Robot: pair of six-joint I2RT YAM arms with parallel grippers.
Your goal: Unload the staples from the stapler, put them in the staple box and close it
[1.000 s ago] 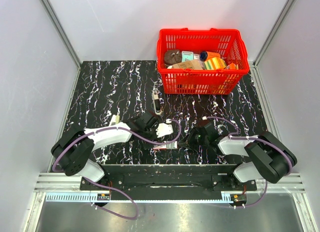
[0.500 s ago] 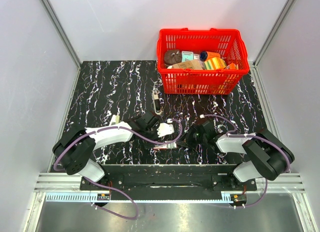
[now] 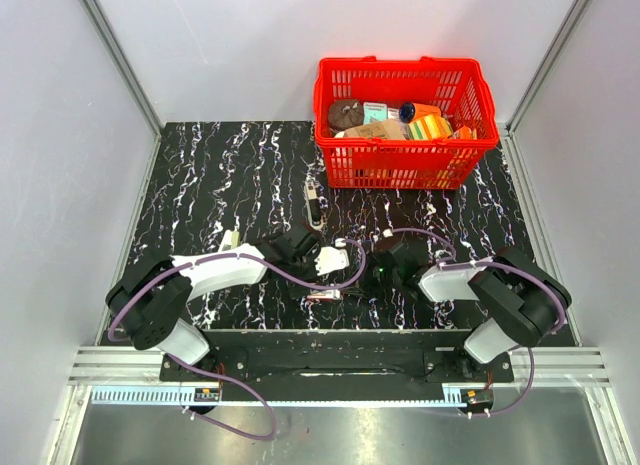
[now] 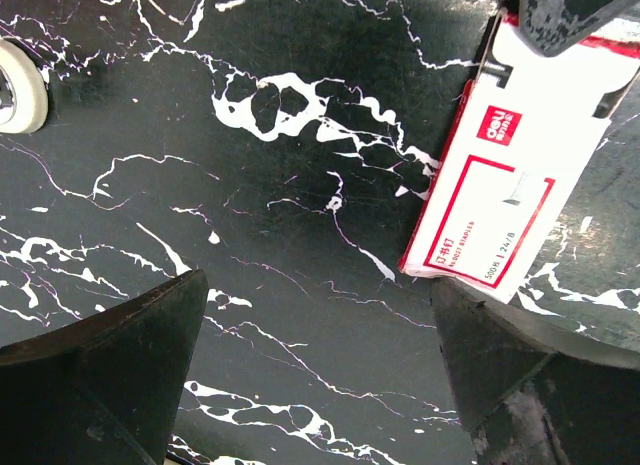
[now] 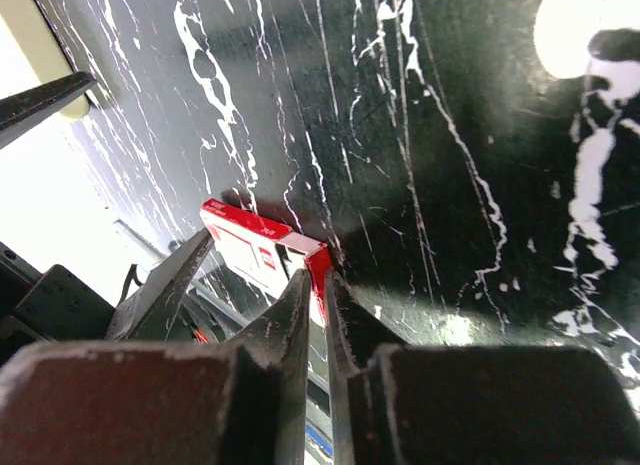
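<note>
A slim black and silver stapler point(image 3: 313, 204) lies on the black marbled table, behind both grippers and apart from them. A red and white staple box point(image 3: 326, 294) lies near the front edge; it also shows in the left wrist view point(image 4: 505, 190) and the right wrist view point(image 5: 258, 247). My right gripper point(image 3: 346, 287) point(image 5: 320, 277) is shut on the box's red end flap. My left gripper point(image 3: 313, 282) point(image 4: 318, 285) is open and empty just above the table. The box lies beside its right finger point(image 4: 520, 365).
A red basket point(image 3: 400, 165) with several items stands at the back right. A small cream round object point(image 3: 232, 240) sits by the left arm and shows in the left wrist view point(image 4: 12, 85). The table's front edge is close in front of the box.
My right arm has moved left and forward, and its gripper has reached the staple box. The left arm has barely moved.
</note>
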